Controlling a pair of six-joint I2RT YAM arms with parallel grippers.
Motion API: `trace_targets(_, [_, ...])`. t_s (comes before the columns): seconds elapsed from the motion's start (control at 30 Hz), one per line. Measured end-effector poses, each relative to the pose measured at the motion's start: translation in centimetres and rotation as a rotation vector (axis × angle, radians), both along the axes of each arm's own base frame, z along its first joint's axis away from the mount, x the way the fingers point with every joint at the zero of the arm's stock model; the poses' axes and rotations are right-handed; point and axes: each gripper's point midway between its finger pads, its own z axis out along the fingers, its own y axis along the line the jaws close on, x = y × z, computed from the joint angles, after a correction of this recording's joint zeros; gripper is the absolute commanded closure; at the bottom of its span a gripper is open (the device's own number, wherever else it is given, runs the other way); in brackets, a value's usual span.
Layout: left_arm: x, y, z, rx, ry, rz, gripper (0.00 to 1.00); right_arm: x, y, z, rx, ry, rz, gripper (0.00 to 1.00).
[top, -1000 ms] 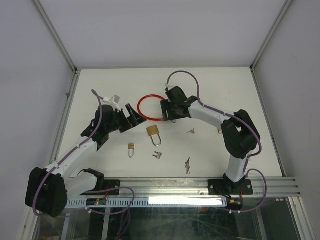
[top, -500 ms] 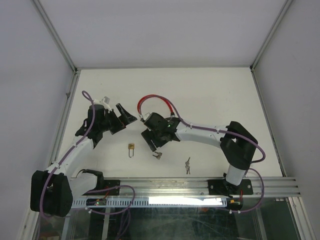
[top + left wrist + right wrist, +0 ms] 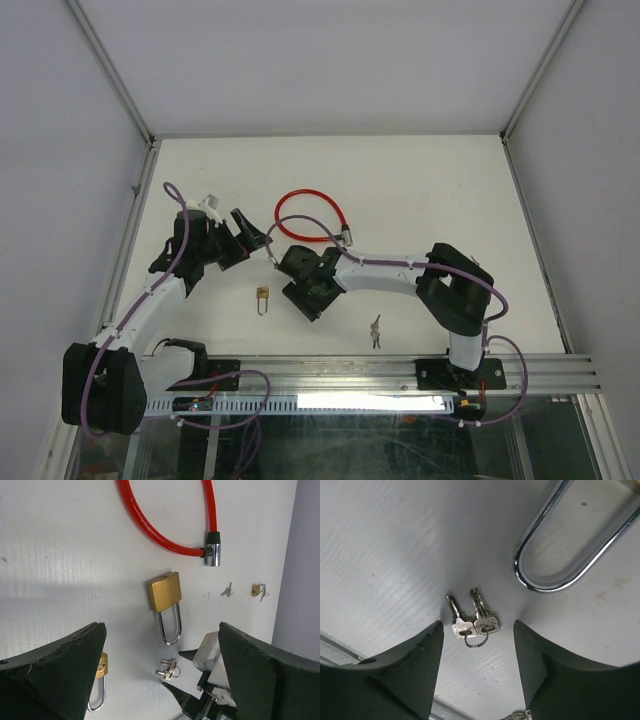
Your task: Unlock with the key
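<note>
A pair of silver keys (image 3: 472,622) on a small ring lies flat on the white table, right between the fingertips of my right gripper (image 3: 477,629), which is open and touches neither key. Just beyond them is the steel shackle (image 3: 568,555) of the large brass padlock (image 3: 164,592). The left wrist view shows the same keys (image 3: 169,669) with the right gripper's black fingertips on either side. My left gripper (image 3: 161,626) hovers wide open to the left of the padlock. In the top view the right gripper (image 3: 306,297) hides padlock and keys; the left gripper (image 3: 243,240) is beside it.
A small brass padlock (image 3: 262,296) lies left of the right gripper. A red cable lock (image 3: 310,215) lies behind, its metal head (image 3: 213,555) to the right. Another key bunch (image 3: 375,330) lies near the front rail. Small keys (image 3: 228,590) and a brass tag (image 3: 256,590) lie further right.
My right arm swung from the red cable forward and left, down over the large padlock and keys, and its jaws narrowed slightly. The left gripper pulled back to the left.
</note>
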Motion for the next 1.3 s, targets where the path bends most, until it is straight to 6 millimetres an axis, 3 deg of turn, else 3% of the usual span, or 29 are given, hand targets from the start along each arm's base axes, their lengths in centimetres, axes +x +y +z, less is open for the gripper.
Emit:
trace_targets(0.2, [-0.2,0.0,-0.2,0.005,0.009,-0.004,0.02,-0.1,0.1,-0.1,-0.021,-0.001,0.019,0.54])
trace_targets(0.4, [-0.4,-0.3,-0.1,-0.006,0.010,-0.022,0.03,0.1,-0.1,-0.1,-0.037,-0.010,0.020,0.77])
trace_targets(0.8, [-0.2,-1.9,0.4,-0.035,-0.011,-0.062,0.06,0.1,-0.5,0.2,0.033,0.030,-0.014,0.96])
trace_targets(0.9, [-0.9,-2.8,0.3,-0.051,-0.003,-0.100,0.07,1.1,-0.5,0.9,0.106,0.027,-0.058,1.00])
trace_targets(1.3, [-2.5,-6.4,0.7,-0.144,0.003,-0.191,0.20,3.6,0.2,4.7,0.342,-0.069,-0.131,1.00])
